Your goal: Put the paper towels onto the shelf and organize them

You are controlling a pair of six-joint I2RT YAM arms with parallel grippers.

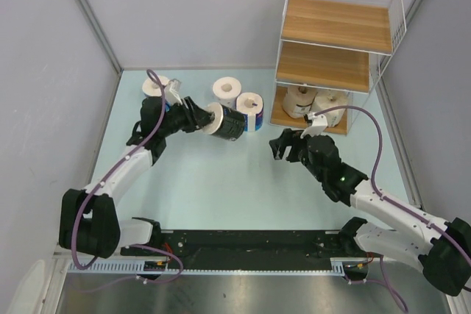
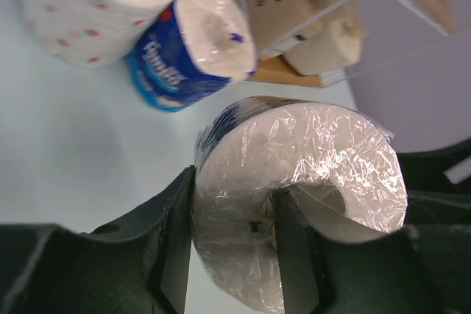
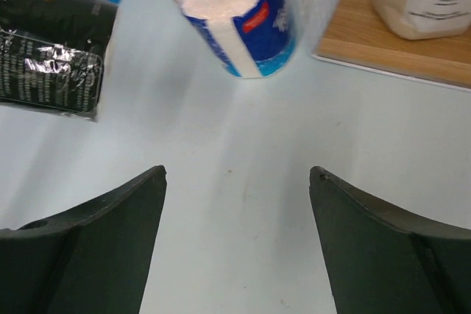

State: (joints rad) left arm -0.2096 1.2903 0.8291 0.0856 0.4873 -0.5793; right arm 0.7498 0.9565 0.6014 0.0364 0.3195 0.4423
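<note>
Gripped by left fingers (image 1: 197, 118): dark roll (image 1: 228, 121), left of shelf (image 1: 335, 31). Open, empty right fingers (image 1: 282, 145) near shelf front. On shelf bottom board: 2 pale rolls (image 1: 300, 99). On counter (image 1: 221, 189) by shelf: blue roll (image 1: 250, 112).

Robot lab cell, grey partition walls (image 1: 44, 71), pale tabletop (image 1: 221, 196)

Light comes soft and even from overhead, bright, leaving only faint grey shadows on the pale table (image 1: 221, 189) around the dark-wrapped roll (image 1: 229, 123). Well nearer than that roll, the metal strip (image 1: 243, 292) gives back a smeared sheen. From the left wrist, the roll's plastic glitters in white creases, and the shelf (image 2: 283, 71) beyond it is blurred. From the right wrist a glare patch sits on the roll's wrapper; the blue-wrapped roll (image 3: 243, 20) to its right casts a dim, soft-edged shadow.
</note>
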